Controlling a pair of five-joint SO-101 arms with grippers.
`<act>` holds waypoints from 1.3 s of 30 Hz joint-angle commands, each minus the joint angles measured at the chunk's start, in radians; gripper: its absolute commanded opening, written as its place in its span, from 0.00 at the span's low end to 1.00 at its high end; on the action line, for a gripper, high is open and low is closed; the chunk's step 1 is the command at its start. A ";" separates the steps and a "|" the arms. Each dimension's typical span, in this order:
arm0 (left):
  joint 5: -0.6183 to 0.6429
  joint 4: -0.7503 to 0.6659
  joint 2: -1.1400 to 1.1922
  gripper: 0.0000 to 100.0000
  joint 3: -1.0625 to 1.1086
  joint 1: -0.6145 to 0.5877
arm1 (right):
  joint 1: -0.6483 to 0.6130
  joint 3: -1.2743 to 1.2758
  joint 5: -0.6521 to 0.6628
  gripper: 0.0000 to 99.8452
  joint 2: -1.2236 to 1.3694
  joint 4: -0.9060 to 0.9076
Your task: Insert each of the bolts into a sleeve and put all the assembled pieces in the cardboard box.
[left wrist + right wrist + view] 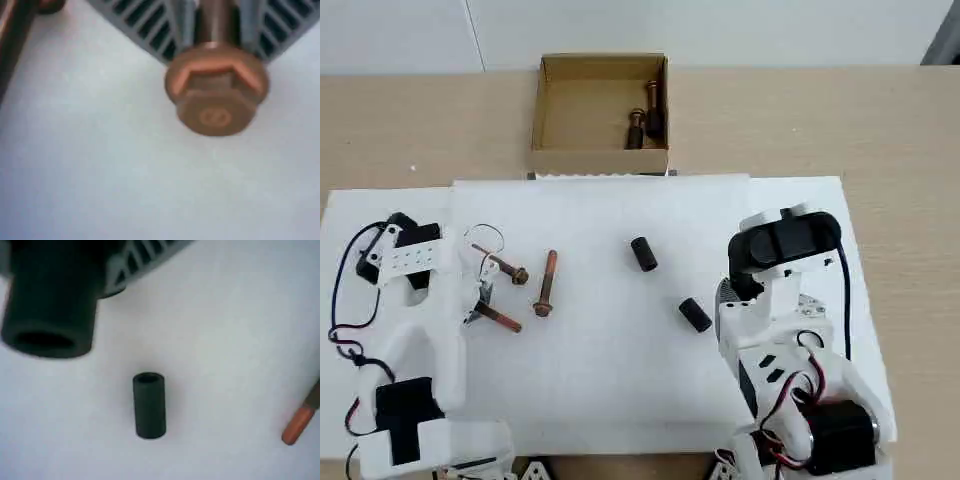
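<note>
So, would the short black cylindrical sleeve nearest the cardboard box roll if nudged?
Probably: the short black cylindrical sleeve lies on its side on the white mat, so a sideways push should roll it. It looks rigid and smooth-walled, so a loose grip might slip. Its open bore suggests it is light.

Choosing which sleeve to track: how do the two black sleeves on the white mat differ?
A third black cylindrical sleeve is held in the right gripper's jaws; the two on the mat both lie loose, ungripped. One of these two is farther from the cardboard box, the other nearer. Both are short tubes.
</note>
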 commanded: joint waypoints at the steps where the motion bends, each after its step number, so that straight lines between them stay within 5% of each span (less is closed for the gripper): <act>1: 0.000 0.005 -0.014 0.01 -0.007 -0.005 | 0.004 -0.006 0.009 0.00 -0.013 -0.013; 12: -0.035 0.339 -0.014 0.01 -0.472 0.084 | 0.005 -0.012 0.011 0.00 -0.015 -0.013; 21: -0.209 0.525 -0.015 0.01 -0.869 0.163 | 0.005 -0.012 0.011 0.00 -0.016 0.025; 29: -0.473 0.523 -0.238 0.01 -0.928 0.249 | 0.005 -0.012 0.011 0.00 -0.016 0.030; 39: -0.591 0.522 -0.568 0.01 -0.711 0.290 | 0.002 -0.008 0.005 0.00 -0.016 0.030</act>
